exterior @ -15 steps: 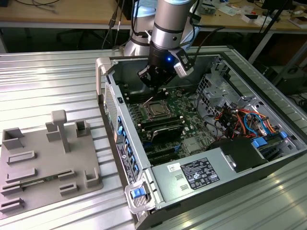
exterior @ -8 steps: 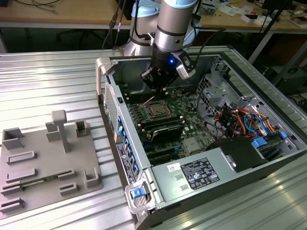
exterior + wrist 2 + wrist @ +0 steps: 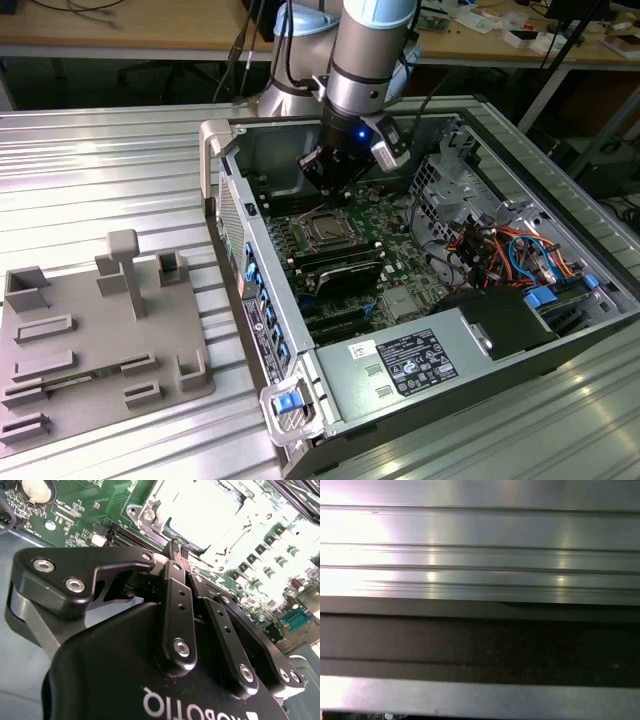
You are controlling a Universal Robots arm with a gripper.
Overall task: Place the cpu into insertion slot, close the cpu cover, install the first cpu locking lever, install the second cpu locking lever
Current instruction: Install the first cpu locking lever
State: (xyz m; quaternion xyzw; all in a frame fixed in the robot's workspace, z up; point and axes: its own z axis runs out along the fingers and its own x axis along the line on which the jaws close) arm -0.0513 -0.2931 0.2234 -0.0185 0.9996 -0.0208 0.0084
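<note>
Arm: your gripper (image 3: 177, 550) hangs inside the open case (image 3: 255, 300), just above the green board (image 3: 75, 515) and near the slot (image 3: 322, 229).
Gripper: clenched; in the second wrist view the fingertips (image 3: 173, 545) press together with nothing visible between them.
Cpu: not in your grasp. The glare-washed pale square (image 3: 205, 510) in the slot's window is probably the cpu, already seated; the exterior view shows a greyer centre there, so treat this as likely, not sure.
Cover: the cover (image 3: 156, 521) appears to lie flat over the slot rather than standing up on its hinge.
Levers: you cannot tell from either view whether the levers are latched.
Done so far: placing the cpu, and seemingly closing the cover.
Left, by this reading: both levers, unless they are already down under the glare.
</note>
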